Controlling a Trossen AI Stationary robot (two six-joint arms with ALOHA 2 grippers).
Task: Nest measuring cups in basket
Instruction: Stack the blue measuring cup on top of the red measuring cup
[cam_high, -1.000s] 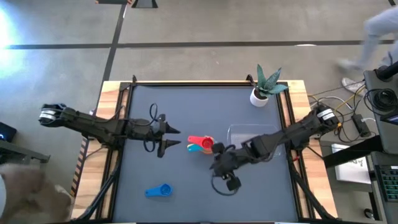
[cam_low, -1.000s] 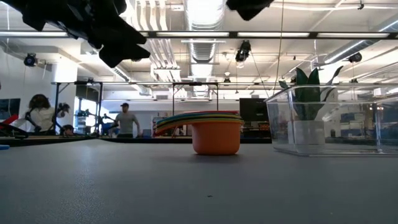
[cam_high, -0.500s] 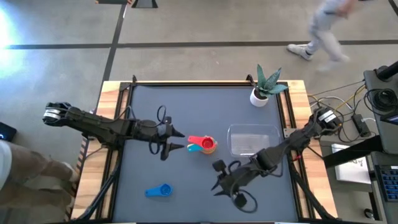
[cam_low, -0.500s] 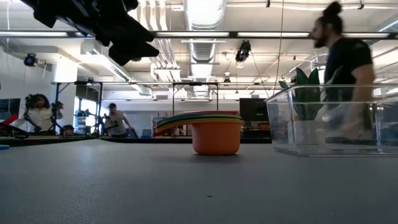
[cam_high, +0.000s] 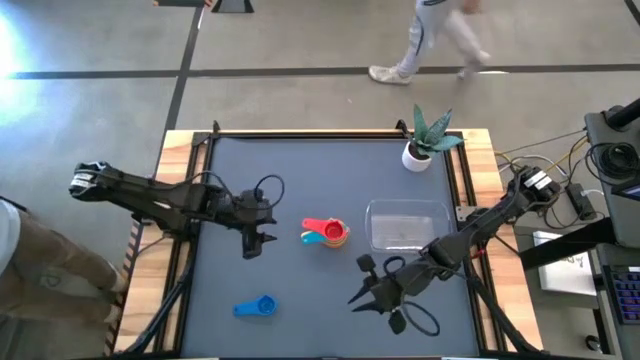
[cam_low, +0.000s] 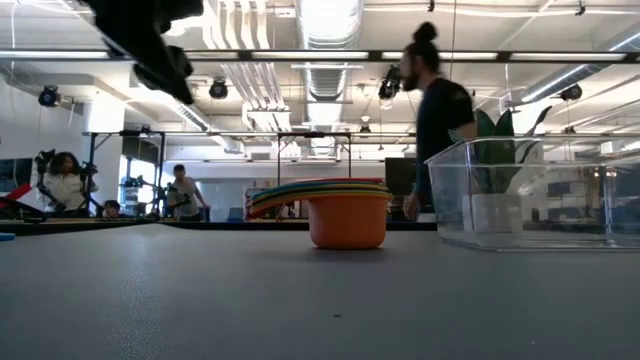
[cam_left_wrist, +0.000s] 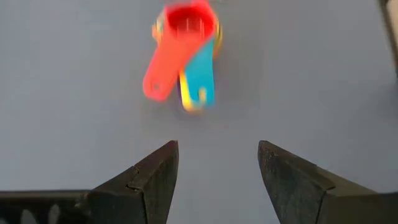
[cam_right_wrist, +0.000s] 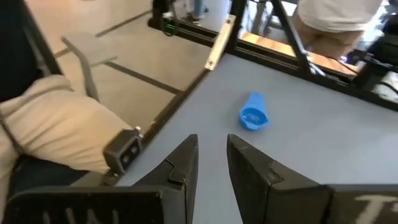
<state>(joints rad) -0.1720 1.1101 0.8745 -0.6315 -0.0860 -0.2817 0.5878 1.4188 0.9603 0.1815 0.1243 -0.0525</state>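
Stack of nested cups (cam_high: 326, 232) sat mid-tabletop beside the basket (cam_high: 405, 224); one blue cup (cam_high: 256, 307) lay apart. Right gripper (cam_high: 372, 294), jaws nearly together and empty, faced it; fetching seemed next. Left gripper (cam_high: 250, 236) was moving, jaws spread.

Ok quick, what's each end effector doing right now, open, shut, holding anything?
Left end effector: open, empty, pointed at the cup stack.
Right end effector: fingers nearly together, holding nothing, facing the blue cup.

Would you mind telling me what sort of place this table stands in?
Probably a robotics lab or workshop: exposed ceiling ducts, metal equipment racks and people working in an open hall behind the table.
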